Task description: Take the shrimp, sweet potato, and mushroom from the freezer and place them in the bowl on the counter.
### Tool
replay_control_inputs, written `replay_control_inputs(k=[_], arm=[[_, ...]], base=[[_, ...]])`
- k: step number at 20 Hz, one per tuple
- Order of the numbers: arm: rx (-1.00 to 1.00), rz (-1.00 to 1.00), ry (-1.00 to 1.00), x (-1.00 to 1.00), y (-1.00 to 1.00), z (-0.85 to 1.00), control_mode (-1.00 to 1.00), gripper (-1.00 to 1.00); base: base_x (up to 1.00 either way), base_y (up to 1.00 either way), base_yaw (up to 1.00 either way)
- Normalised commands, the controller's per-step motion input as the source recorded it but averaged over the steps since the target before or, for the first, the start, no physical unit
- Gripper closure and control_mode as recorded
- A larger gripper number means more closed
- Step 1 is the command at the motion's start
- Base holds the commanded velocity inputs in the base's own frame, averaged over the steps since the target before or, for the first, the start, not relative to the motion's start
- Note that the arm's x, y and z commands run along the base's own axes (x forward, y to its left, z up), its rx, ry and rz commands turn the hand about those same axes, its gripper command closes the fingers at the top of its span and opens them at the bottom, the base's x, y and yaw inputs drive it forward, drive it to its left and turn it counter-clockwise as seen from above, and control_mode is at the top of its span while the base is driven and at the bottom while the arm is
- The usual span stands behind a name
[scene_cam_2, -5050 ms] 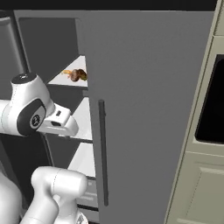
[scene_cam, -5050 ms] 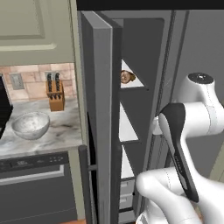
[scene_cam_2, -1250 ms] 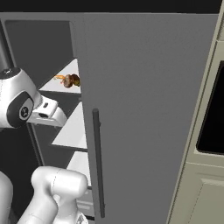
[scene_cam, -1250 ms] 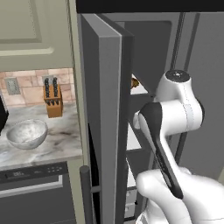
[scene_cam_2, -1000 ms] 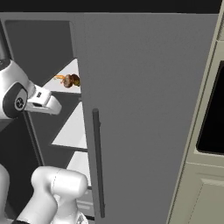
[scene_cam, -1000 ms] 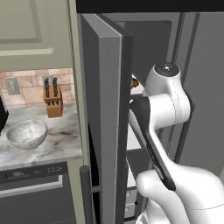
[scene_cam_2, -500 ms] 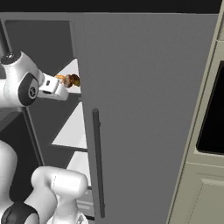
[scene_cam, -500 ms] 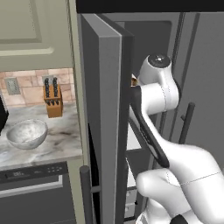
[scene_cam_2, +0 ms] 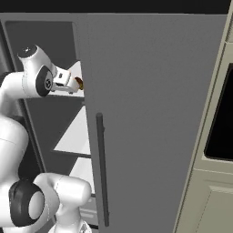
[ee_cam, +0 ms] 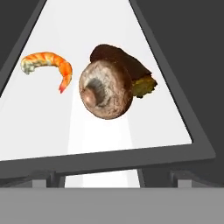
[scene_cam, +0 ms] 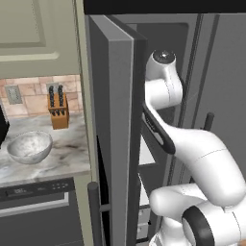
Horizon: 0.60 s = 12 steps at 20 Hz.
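Since half a second ago the arm has swung further into the freezer (scene_cam: 115,120): in the left base view its upper joint now sits higher and deeper behind the open door edge, and in the right base view the gripper (scene_cam_2: 68,82) has pushed on toward the right, up against the brown food on the upper white shelf (scene_cam_2: 77,73). The base views have not shifted, so this is the arm's own move. The pincer stands spread wide with nothing between its tips, which rise at the bottom of the hand view just short of the shelf's (ee_cam: 109,131) near edge. In that view the mushroom (ee_cam: 106,89) lies dead ahead at the centre of the frame, stem and underside facing the camera; the sweet potato (ee_cam: 127,65) lies right behind it, touching or nearly so, and runs from the upper left down toward the right. The shrimp (ee_cam: 48,65) lies apart in the upper left, its curve arching left to right with the tail hooking down toward the mushroom. The mushroom looks the nearest item, so a straight advance should meet it first. The bowl (scene_cam: 30,146) waits on the counter (scene_cam: 62,158) at the middle left of the left base view, beside the knife block (scene_cam: 57,108).
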Motion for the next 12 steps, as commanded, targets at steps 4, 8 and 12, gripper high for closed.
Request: replay_control_inputs(k=[4,8,12], arm=[[0.01,0.00,0.00,0.46,-0.06,0.02,-1.00,-1.00],[0.00,0.00,0.00,0.39,0.00,-0.02,-1.00,-1.00],[0.00,0.00,0.00,0.37,0.00,-0.01,-1.00,-1.00]], base=[[0.00,0.00,0.00],[0.00,0.00,0.00],[0.00,0.00,0.00]])
